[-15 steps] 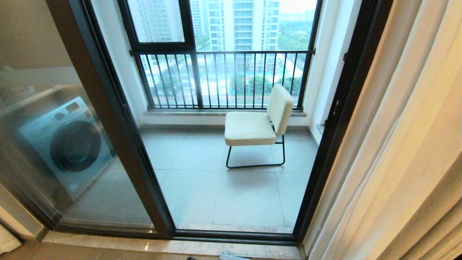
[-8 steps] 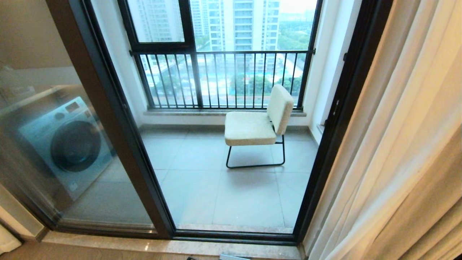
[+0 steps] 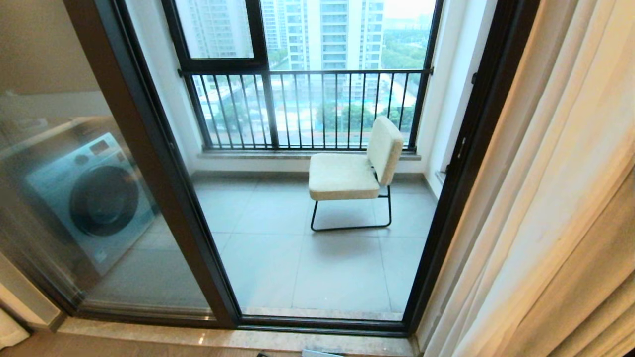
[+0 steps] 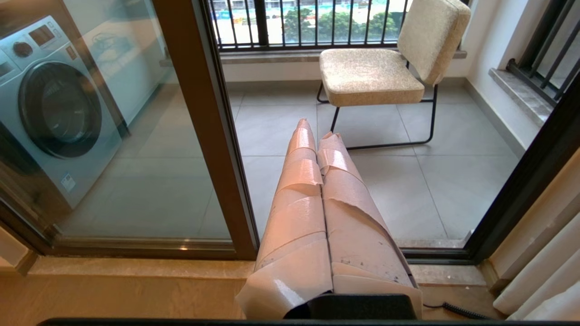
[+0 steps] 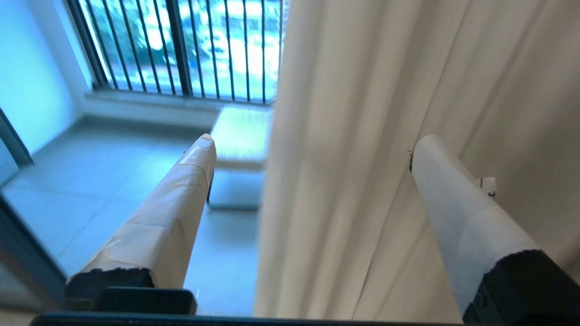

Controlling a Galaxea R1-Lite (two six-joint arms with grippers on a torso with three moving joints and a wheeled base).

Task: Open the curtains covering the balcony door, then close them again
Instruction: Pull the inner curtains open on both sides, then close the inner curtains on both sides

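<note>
Balcony door: tall glass panels in dark frame, spanning most of the head view; glass uncovered.
Curtains: cream pleated layers gathered at the right edge of the door, hanging to the floor beside the frame.
Washing machine: behind the left glass panel.
Chair: cream cushions on black legs, on the balcony tiles near the railing.
Right claw: raised in front of the curtains; tape-wrapped fingers wide apart, one on each side of the curtain's edge fold; contact with fabric cannot be told.
Left claw: low, pointing toward the balcony; fingers pressed together, nothing between them.
</note>
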